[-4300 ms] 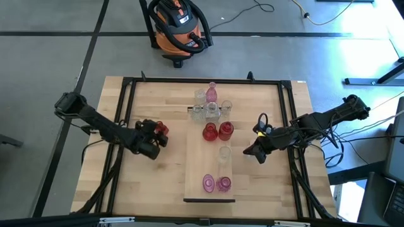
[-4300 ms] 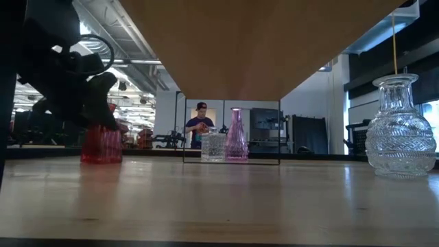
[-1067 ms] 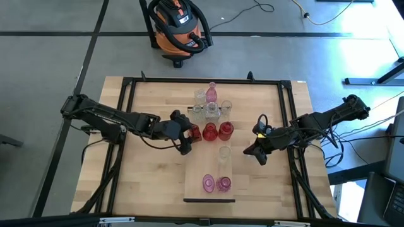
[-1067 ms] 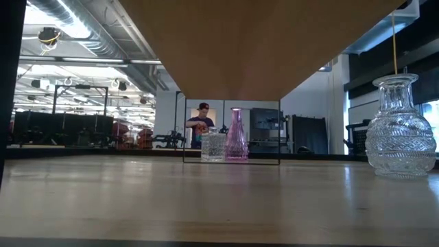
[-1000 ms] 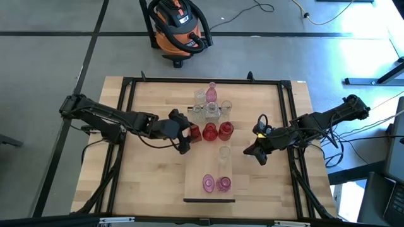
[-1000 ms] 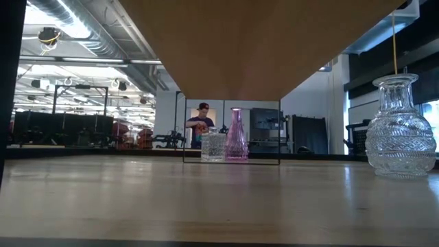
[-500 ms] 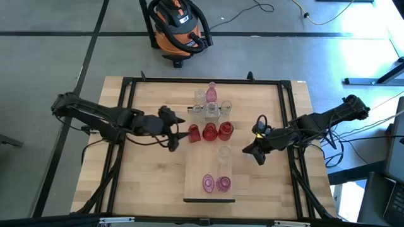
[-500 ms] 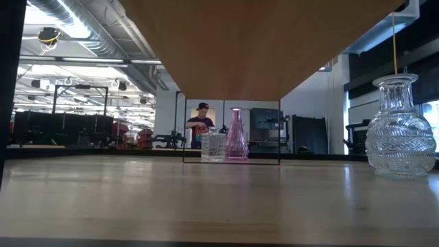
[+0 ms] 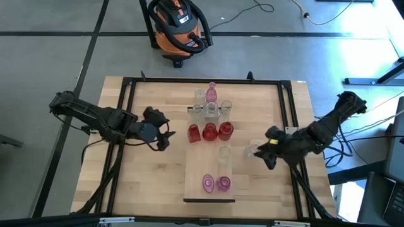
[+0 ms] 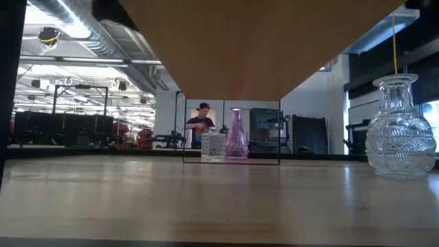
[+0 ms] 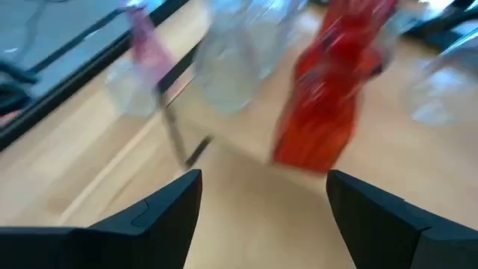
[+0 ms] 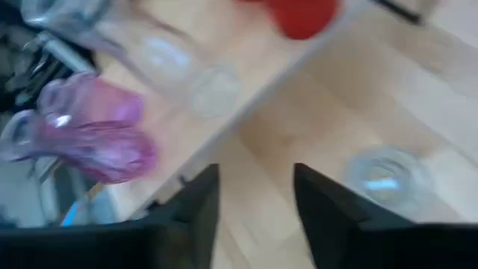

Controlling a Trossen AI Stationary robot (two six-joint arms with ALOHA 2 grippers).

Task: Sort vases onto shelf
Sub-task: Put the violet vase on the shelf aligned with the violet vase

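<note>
Left gripper (image 9: 165,133) hovers left of the shelf (image 9: 196,170), jaws wide, empty; right gripper (image 9: 262,153) beside its right edge, jaws parted, holding nothing, a clear vase (image 9: 253,150) just before them; red vases (image 9: 209,132) stand mid-shelf.

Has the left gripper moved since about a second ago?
Yes. In the high view the left gripper has backed away from the shelf and the red vase, toward the table's left side, empty and open.

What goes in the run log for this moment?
left gripper: open, empty, beside shelf | right gripper: open, by clear vase
</note>
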